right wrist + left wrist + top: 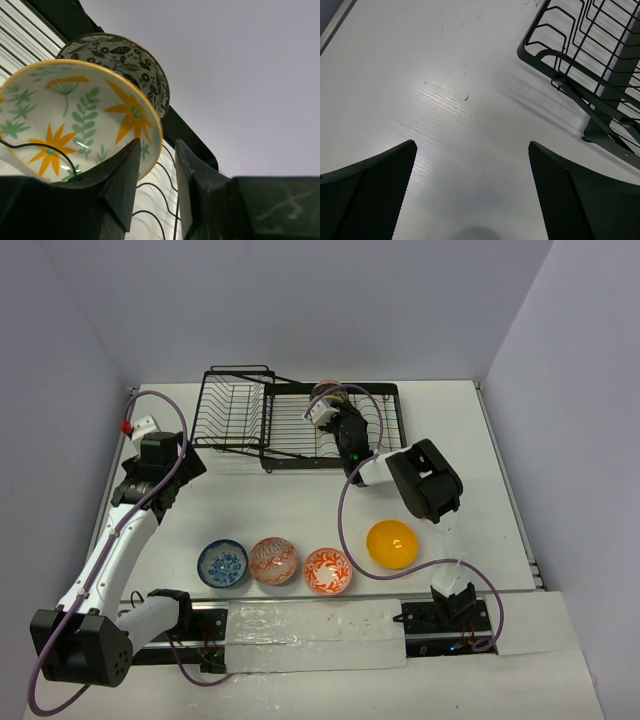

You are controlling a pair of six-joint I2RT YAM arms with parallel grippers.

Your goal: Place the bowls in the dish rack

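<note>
The right gripper (157,143) has its jaws drawn to a narrow gap with the rim of the white leaf bowl (75,115) in it, though actual contact cannot be told; that bowl stands on edge in the dish rack (300,425), its open face towards the wrist, the grey-black bowl (130,60) just behind it and facing likewise. The rack's long axis runs left to right, with the basket at its left. The left gripper (472,150) hangs wide open and empty over the table (445,100) beside the rack's corner.
</note>
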